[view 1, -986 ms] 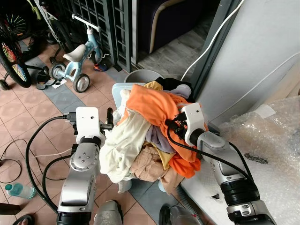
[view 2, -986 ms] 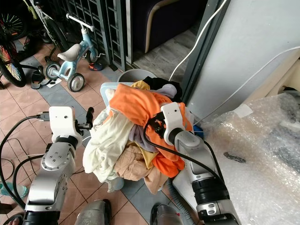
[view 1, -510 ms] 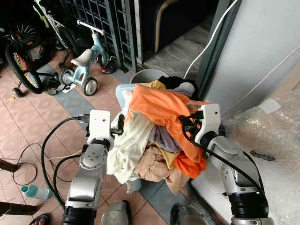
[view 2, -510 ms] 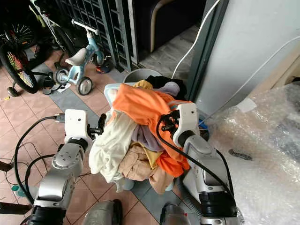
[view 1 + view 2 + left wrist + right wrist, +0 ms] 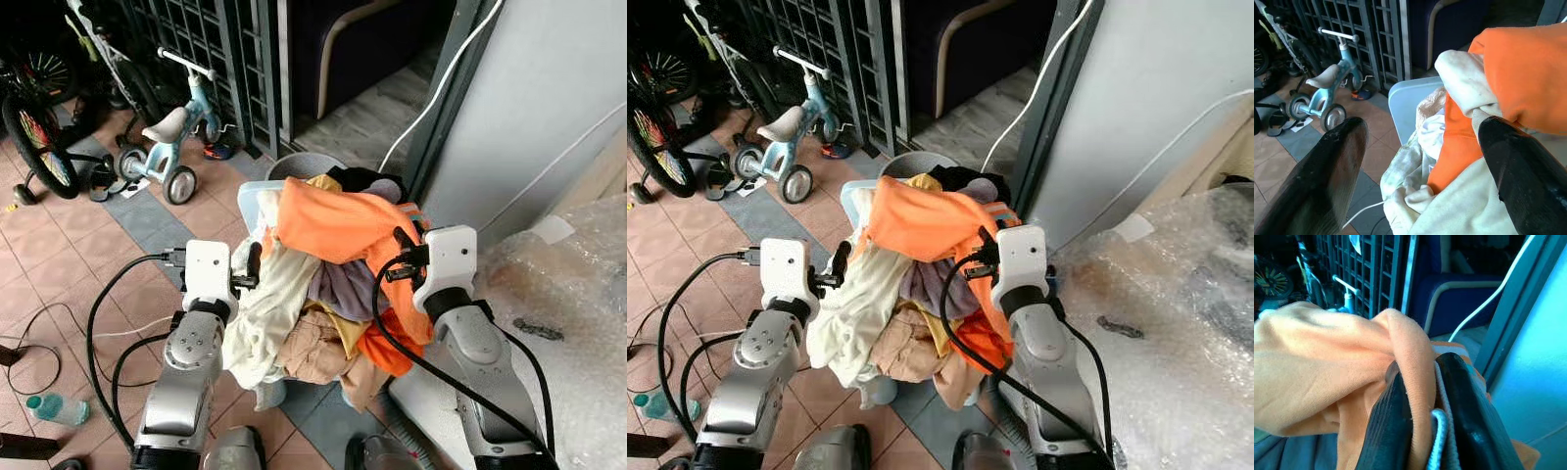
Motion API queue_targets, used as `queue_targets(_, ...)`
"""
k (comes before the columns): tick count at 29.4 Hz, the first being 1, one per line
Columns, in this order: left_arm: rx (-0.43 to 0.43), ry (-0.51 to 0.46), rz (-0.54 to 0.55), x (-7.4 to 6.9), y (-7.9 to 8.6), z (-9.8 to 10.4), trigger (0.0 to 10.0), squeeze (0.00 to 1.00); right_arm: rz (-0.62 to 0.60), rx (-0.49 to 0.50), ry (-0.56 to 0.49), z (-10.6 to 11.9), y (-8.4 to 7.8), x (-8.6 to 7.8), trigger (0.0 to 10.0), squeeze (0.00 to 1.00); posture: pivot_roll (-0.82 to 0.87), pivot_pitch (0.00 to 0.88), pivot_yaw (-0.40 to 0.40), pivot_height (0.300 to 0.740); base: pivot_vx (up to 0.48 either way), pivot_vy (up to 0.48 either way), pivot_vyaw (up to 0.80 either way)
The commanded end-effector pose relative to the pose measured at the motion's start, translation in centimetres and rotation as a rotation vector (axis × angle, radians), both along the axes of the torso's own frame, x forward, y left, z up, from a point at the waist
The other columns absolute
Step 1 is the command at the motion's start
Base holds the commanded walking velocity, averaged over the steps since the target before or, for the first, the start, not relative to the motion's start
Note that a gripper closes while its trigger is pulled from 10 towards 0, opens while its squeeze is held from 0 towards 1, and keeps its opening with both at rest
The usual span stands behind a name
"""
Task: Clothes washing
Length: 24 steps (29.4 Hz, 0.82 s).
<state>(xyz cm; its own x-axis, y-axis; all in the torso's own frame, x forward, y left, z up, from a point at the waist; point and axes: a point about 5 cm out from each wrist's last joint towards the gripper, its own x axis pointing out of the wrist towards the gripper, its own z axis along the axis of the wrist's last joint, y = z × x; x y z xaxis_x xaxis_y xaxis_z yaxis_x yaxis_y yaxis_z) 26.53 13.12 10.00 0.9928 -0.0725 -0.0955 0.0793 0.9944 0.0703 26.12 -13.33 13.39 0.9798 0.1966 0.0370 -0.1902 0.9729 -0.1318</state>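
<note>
Left eye view gives me the left gripper first: fingers spread wide, one finger against the cream garment, nothing grasped. That cream garment hangs down the near side of the laundry heap, which overflows a pale blue chair between my two arms. Further right, my right gripper is clenched on a fold of the orange garment plus a white cord. Beyond, a small blue tricycle stands on the tiled floor.
</note>
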Motion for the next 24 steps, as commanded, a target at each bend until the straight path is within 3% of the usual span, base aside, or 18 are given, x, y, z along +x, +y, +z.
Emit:
queue_targets(1,0.021,-0.023,-0.005,0.3,0.0,0.4,10.0,0.0,0.051,0.039,-0.038,0.5,0.4,-0.3,10.0,0.0,-0.06,0.058,-0.009,0.74,0.0,0.0,0.0)
queue_targets(6,0.018,-0.027,0.0,0.4,0.3,0.8,10.0,0.0,-0.003,0.048,-0.005,-0.5,0.0,-0.8,10.0,0.0,-0.04,0.078,0.018,0.74,-0.049,0.0,0.0)
queue_targets(15,0.014,-0.002,-0.005,-0.4,0.2,0.3,10.0,0.0,0.001,0.071,-0.059,0.2,0.9,-0.6,10.0,0.0,-0.02,0.095,0.007,0.74,-0.289,0.0,0.0)
queue_targets(24,0.009,0.011,-0.002,-0.8,0.3,0.2,10.0,0.0,-0.066,0.026,-0.06,0.0,-0.9,-0.4,10.0,0.0,-0.02,0.098,0.001,0.74,-0.332,0.0,0.0)
